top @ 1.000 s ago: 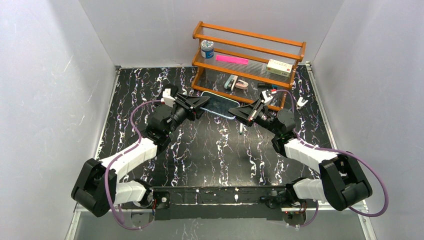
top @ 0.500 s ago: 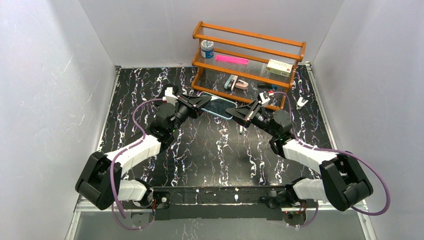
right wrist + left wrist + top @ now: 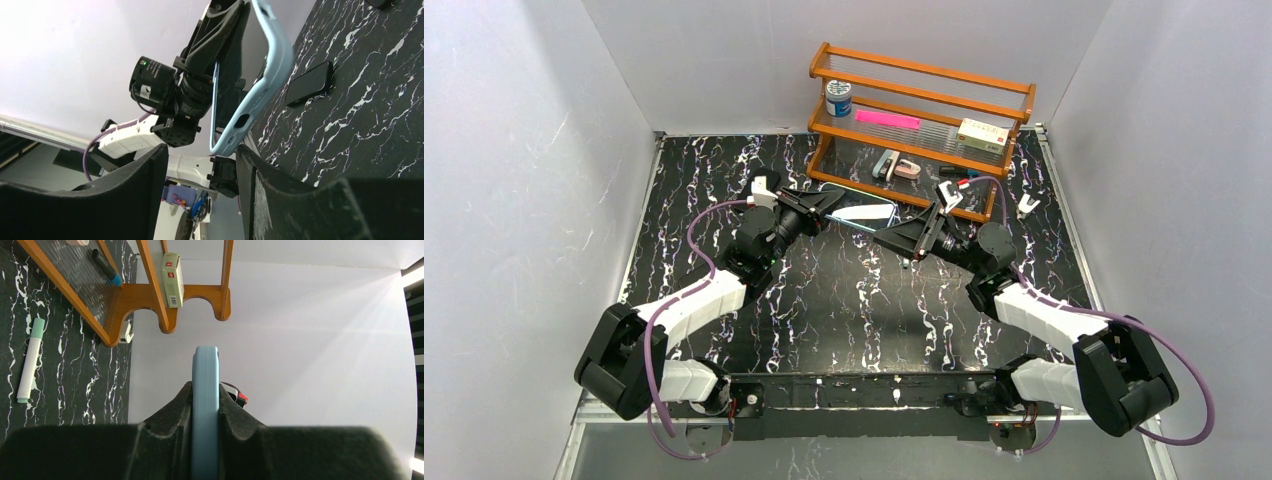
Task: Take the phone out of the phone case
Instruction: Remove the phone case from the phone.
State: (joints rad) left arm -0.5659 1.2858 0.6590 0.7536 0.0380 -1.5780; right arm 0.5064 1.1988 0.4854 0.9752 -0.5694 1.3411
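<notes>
The light-blue phone case (image 3: 869, 212) hangs above the table in front of the rack, and the phone's glossy face (image 3: 862, 211) still fills it. My left gripper (image 3: 834, 205) is shut on the case's left end. In the left wrist view the case (image 3: 205, 365) stands edge-on, pinched between the left gripper's (image 3: 205, 390) black fingers. My right gripper (image 3: 886, 238) stands open just off the case's right end. In the right wrist view that end of the case (image 3: 235, 125), with its port cut-out, sits at the mouth of the open right gripper (image 3: 200, 155), close to one finger.
A wooden rack (image 3: 924, 110) with small items stands right behind the case. A green-and-white marker (image 3: 905, 260) lies on the table under the right gripper. A flat black slab (image 3: 310, 84) lies on the table beyond the case. A white clip (image 3: 1027, 206) sits at the right.
My right gripper has opened, let go of the case's right end and drawn back a little. My left gripper has shut on the left end, and the case has shifted slightly toward the rack.
</notes>
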